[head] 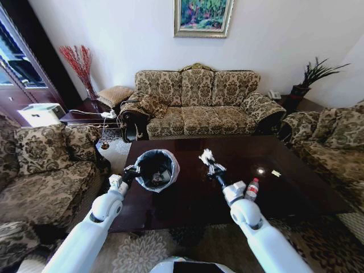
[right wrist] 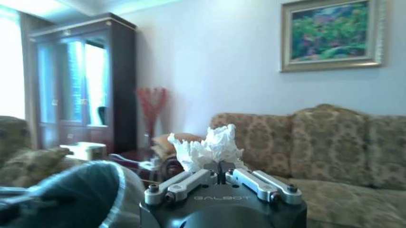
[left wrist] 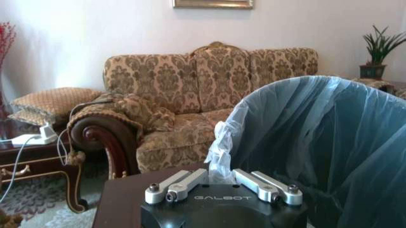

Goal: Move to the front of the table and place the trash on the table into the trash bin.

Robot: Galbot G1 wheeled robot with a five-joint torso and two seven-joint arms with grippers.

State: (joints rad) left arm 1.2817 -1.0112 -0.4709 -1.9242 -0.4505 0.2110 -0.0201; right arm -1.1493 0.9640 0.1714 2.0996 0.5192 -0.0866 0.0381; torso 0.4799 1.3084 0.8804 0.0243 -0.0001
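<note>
Paper wad, white and crumpled, sits pinched between the closed fingers of the right gripper, which hangs above the table and holds the wad clear of the glossy top. Just off that gripper's left side stands the bin, on the table's left part, its whitish bag folded over the rim; in the right wrist view its rim shows low beside the gripper. The left gripper is closed on a fold of the bag at the bin's outer edge, touching the liner. To the right of the right gripper, close against the right forearm, a clear bottle with a red cap stands upright on the table. Farther out to that gripper's right, a small wrapper lies on the tabletop, well apart from the bin.
</note>
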